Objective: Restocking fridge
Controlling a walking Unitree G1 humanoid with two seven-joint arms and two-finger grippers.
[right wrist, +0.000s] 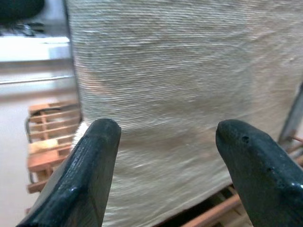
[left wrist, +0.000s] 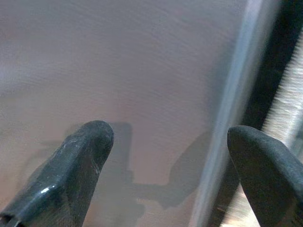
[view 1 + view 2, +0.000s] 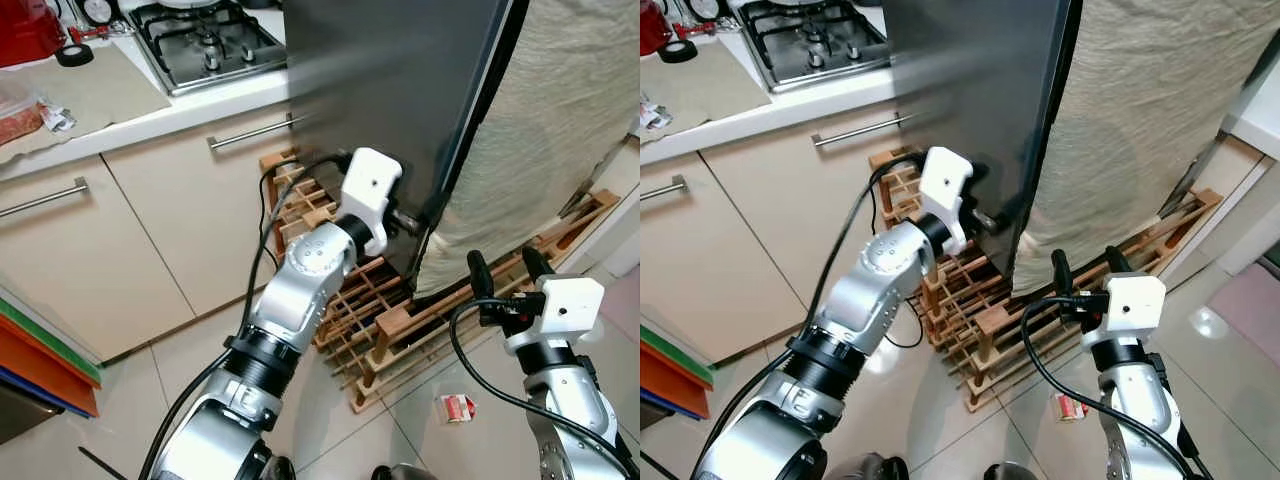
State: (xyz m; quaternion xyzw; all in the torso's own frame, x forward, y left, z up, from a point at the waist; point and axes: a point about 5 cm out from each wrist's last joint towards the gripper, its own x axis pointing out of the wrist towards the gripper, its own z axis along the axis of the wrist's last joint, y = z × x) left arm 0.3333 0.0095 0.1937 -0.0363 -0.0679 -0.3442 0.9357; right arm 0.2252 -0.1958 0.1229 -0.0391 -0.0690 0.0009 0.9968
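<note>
Reaching the wide-open left pincer (image 3: 412, 222) to the fridge door (image 3: 400, 90) edge; right pincer (image 3: 506, 268) hovering wide open nearby.

Dark grey brushed-metal fridge door (image 3: 400, 90); beside it, beige coarse-woven cloth (image 3: 560, 130). Below the door, light brown wooden lattice rack (image 3: 370, 300). Cream cabinet fronts (image 3: 130, 250), silver bar handles (image 3: 250, 133).
</note>
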